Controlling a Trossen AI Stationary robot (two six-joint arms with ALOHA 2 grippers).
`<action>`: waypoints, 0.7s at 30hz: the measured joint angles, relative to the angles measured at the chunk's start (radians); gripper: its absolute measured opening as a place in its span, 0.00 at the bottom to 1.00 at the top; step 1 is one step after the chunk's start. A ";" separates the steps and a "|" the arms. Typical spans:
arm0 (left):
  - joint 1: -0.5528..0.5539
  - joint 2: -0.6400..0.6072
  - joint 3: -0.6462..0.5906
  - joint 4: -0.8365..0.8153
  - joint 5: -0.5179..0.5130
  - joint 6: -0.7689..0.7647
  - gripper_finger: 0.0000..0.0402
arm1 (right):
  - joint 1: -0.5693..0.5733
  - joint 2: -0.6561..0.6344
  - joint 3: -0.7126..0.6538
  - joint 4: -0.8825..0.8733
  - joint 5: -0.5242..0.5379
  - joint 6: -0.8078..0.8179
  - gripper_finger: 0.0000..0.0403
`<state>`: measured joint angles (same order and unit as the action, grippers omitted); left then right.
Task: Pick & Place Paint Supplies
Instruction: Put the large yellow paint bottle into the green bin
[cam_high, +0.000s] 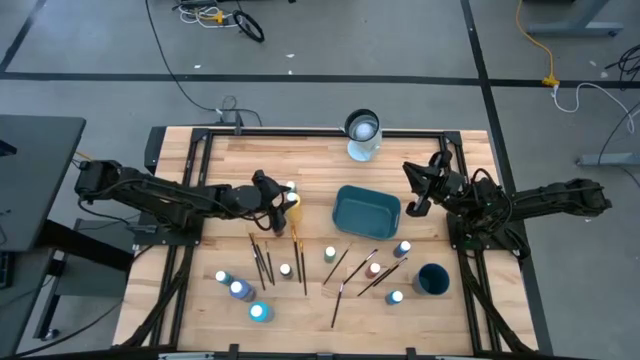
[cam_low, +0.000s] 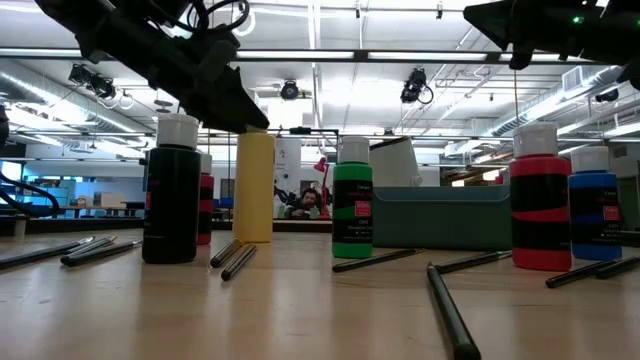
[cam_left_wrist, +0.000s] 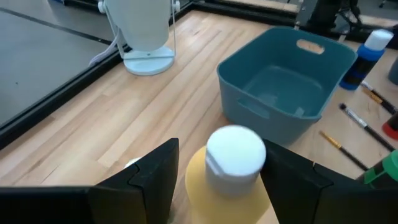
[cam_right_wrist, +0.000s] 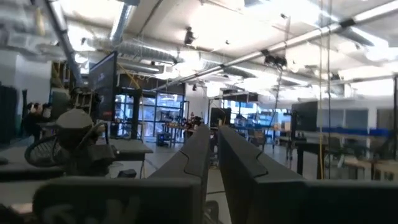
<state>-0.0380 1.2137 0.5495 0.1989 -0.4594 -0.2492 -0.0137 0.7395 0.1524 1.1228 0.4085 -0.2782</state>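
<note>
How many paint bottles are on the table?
10: yellow one inside the left gripper; one just behind it; three left of the brushes; five among brushes. More may be hidden.

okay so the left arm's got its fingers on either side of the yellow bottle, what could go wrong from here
1. The left gripper straddles the yellow bottle with gaps on both sides; closing off-centre could tip the tall bottle.
2. Brushes and a white-capped bottle lie just beside it on the table, so a fall could scatter them.
3. The teal bin is near; a low carry could clip its rim.
The right gripper waits shut, raised beyond the bin.
</note>
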 joint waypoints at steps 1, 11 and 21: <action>0.000 0.000 0.000 0.005 0.000 0.000 0.56 | 0.000 0.000 0.000 -0.001 0.019 0.018 0.10; 0.010 0.073 0.002 0.066 -0.011 -0.005 0.56 | -0.039 0.010 0.245 -0.714 0.068 0.158 0.10; 0.014 0.112 0.003 0.110 -0.025 -0.006 0.56 | -0.046 0.053 0.383 -1.168 -0.019 0.282 0.10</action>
<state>-0.0235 1.3260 0.5520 0.3087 -0.4845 -0.2553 -0.0601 0.7925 0.5350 -0.0454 0.3897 0.0036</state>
